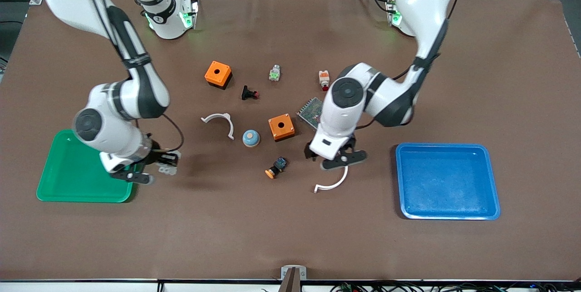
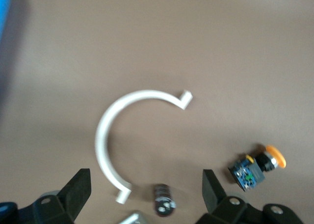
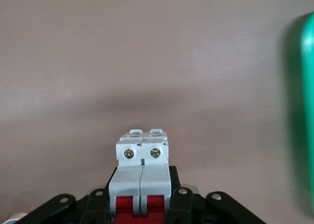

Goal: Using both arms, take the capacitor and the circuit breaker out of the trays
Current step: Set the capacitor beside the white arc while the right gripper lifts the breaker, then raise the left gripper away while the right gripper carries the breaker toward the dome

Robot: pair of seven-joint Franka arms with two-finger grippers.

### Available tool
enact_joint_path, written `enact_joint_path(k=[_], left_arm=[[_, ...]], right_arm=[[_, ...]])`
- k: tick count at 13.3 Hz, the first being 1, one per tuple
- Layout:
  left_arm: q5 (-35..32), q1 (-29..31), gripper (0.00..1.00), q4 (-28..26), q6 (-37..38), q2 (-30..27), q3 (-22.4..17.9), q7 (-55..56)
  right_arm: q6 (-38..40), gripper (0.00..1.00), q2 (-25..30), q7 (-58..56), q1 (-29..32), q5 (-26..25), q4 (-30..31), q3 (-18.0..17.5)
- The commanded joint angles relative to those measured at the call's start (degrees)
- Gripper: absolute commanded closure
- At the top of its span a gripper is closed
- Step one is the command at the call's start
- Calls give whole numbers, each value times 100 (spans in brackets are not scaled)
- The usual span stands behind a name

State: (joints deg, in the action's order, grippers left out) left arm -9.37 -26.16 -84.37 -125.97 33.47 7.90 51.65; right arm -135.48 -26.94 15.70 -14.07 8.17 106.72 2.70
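Note:
The capacitor (image 2: 164, 200), a tiny black cylinder with a silvery end, lies on the brown mat between the open fingers (image 2: 78, 189) of my left gripper (image 2: 147, 184). In the front view the left gripper (image 1: 338, 159) hangs high over it and hides it, beside one end of a white curved clip (image 1: 333, 184). My right gripper (image 1: 159, 167) is shut on the breaker (image 1: 167, 169), a white-grey block with red toggles (image 3: 142, 170). It holds the breaker over the mat just beside the green tray (image 1: 77, 169).
The blue tray (image 1: 447, 180) lies toward the left arm's end. An orange-capped button (image 1: 276, 167), two orange boxes (image 1: 281, 127) (image 1: 218, 74), a circuit board (image 1: 311, 112), a blue-grey dome (image 1: 251, 137), another white clip (image 1: 220, 121) and small buttons lie mid-table.

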Motion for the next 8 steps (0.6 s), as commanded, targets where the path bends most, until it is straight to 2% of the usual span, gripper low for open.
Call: enact_joint_path(k=[1,4,8], left_arm=[[-100,364,0,-177,641,-848,9,-531],[-100,786,0,-177,1817,-1552,9,-1558],[-30,1367,0,-177,2926,-2413,27,-2299]], right_arm=[[-285,100,-118,160,-235,70,60,63],[-715,100,-547,670,-534,71,-54,63],[-725,100,-1023,1198,-825,53,-458,63]])
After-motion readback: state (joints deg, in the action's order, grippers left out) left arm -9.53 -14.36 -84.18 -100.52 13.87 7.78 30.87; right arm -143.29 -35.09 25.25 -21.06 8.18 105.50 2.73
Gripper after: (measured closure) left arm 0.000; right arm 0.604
